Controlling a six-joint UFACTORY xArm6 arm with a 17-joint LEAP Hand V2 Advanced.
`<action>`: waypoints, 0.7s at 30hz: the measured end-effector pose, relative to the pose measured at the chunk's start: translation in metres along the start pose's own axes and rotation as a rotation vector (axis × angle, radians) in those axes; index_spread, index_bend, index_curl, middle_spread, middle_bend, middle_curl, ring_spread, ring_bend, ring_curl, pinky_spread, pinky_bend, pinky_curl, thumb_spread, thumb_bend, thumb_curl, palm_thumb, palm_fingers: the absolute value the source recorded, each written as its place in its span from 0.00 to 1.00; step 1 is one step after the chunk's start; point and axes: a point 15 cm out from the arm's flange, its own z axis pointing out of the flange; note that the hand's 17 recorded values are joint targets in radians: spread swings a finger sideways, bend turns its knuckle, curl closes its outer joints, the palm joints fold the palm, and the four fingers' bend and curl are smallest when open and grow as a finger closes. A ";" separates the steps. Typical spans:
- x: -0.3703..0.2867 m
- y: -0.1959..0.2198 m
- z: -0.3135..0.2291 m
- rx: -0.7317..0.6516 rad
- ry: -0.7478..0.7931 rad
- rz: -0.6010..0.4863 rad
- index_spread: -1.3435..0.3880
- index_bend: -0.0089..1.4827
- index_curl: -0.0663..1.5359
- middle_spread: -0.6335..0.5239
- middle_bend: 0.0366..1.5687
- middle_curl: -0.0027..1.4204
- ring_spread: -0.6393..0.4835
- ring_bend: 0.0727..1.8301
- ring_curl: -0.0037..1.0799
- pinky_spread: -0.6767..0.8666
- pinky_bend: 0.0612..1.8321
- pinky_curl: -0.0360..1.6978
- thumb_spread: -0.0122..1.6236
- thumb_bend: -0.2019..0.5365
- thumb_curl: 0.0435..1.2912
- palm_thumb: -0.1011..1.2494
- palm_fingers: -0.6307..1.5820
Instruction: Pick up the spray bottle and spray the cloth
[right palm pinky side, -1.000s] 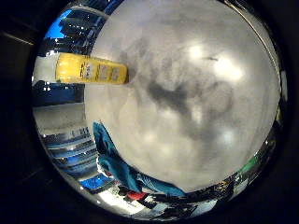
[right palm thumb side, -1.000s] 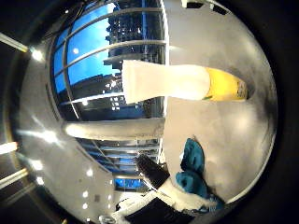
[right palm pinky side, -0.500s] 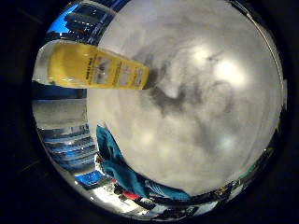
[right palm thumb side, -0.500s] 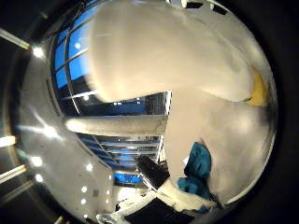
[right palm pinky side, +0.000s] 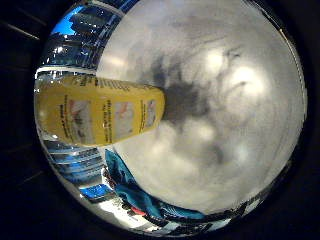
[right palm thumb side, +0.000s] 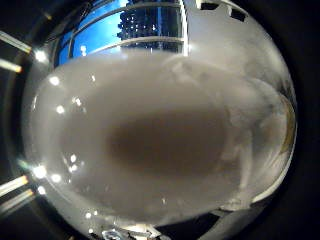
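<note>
The spray bottle stands on the pale grey table. Its yellow labelled body is large in the right little finger side palm view. Its white upper part fills nearly all of the right thumb side palm view, so it is very close to the palm. A teal cloth lies on the table beside the bottle's base.
A dark shadow lies on the table next to the bottle. Tall windows with blue light stand beyond the table's edge. Dim room clutter shows past the cloth.
The palm has moved in on the bottle. The yellow body has grown in the little finger side view. The white top now fills the thumb side view and hides the cloth there.
</note>
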 end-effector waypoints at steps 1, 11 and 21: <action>0.001 0.001 0.002 -0.003 0.001 0.001 0.70 0.10 0.19 0.58 0.26 0.30 0.63 0.32 0.30 0.67 0.30 0.19 0.59 0.24 0.20 0.45 0.45; 0.004 -0.003 0.007 -0.007 -0.011 0.003 0.56 0.26 0.28 0.38 0.49 0.47 0.39 0.57 0.49 0.23 0.57 0.30 0.60 0.25 0.22 0.57 0.80; 0.005 -0.010 -0.001 0.010 -0.065 0.030 0.56 0.65 0.50 0.39 0.72 0.59 0.38 0.70 0.60 0.29 0.70 0.42 0.59 0.26 0.25 0.70 0.81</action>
